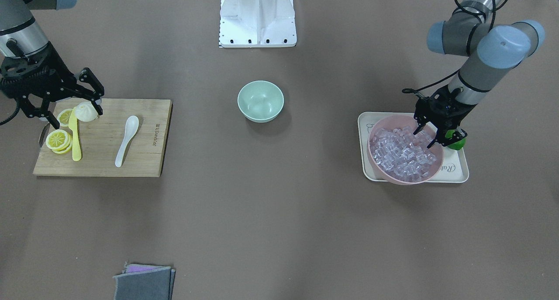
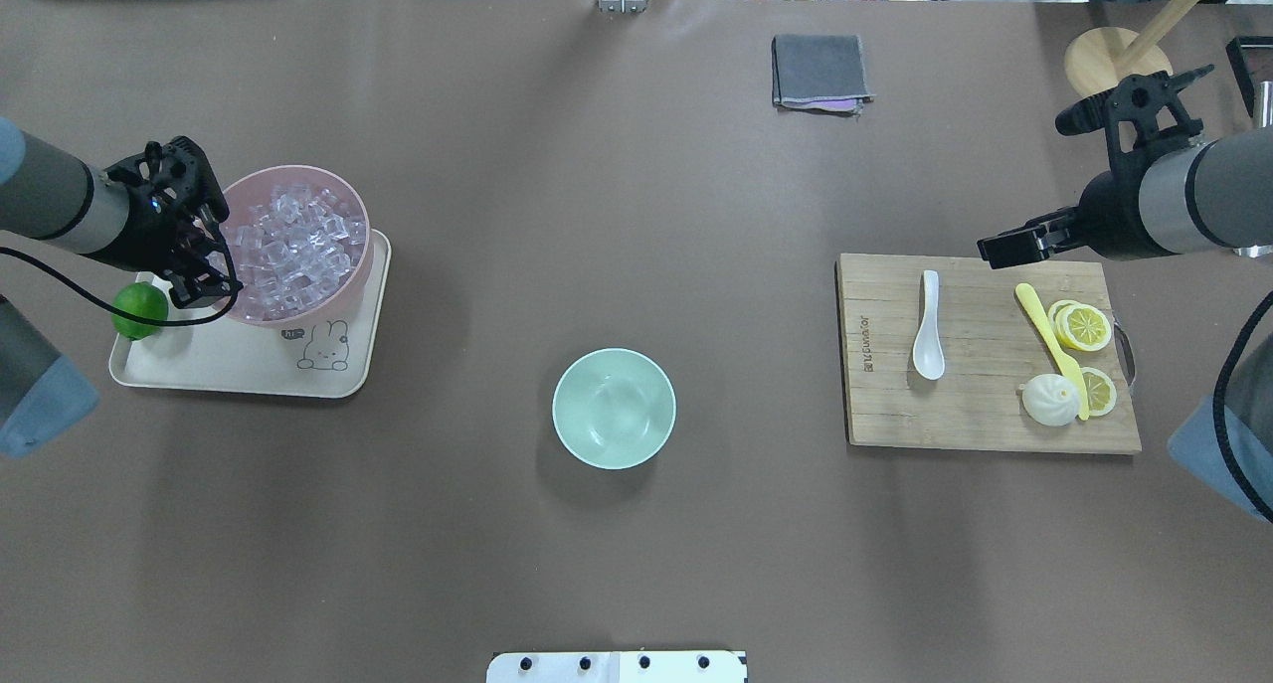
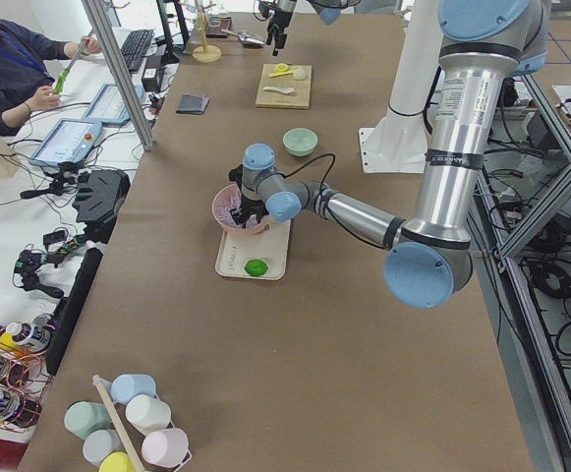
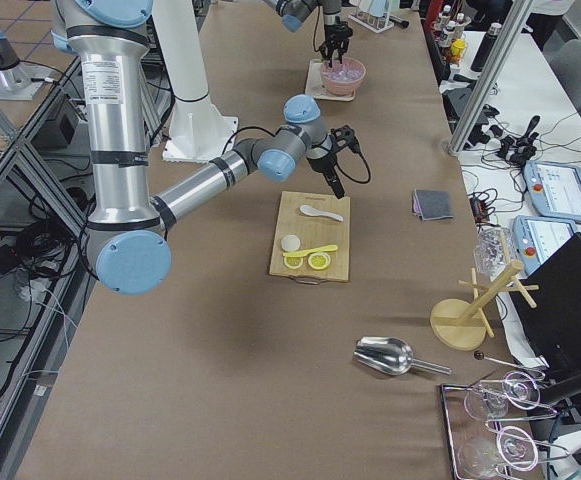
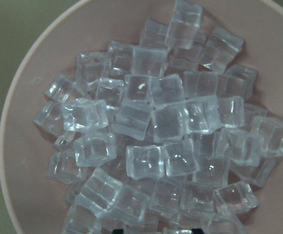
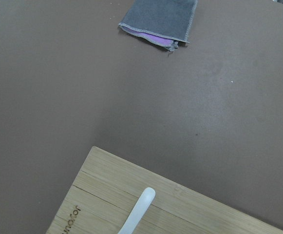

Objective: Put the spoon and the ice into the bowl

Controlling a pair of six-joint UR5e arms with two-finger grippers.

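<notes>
The white spoon lies on a wooden cutting board, also shown in the overhead view and partly in the right wrist view. The mint-green bowl stands empty at the table's middle. Clear ice cubes fill a pink bowl; the left wrist view shows them close up. My left gripper is half closed, its tips just over the ice at the pink bowl's edge. My right gripper is open and empty above the board's outer end, away from the spoon.
The pink bowl sits on a cream tray with a green lime. A yellow knife, lemon slices and a white bun share the board. A grey folded cloth lies at the far edge. The robot base stands behind the bowl.
</notes>
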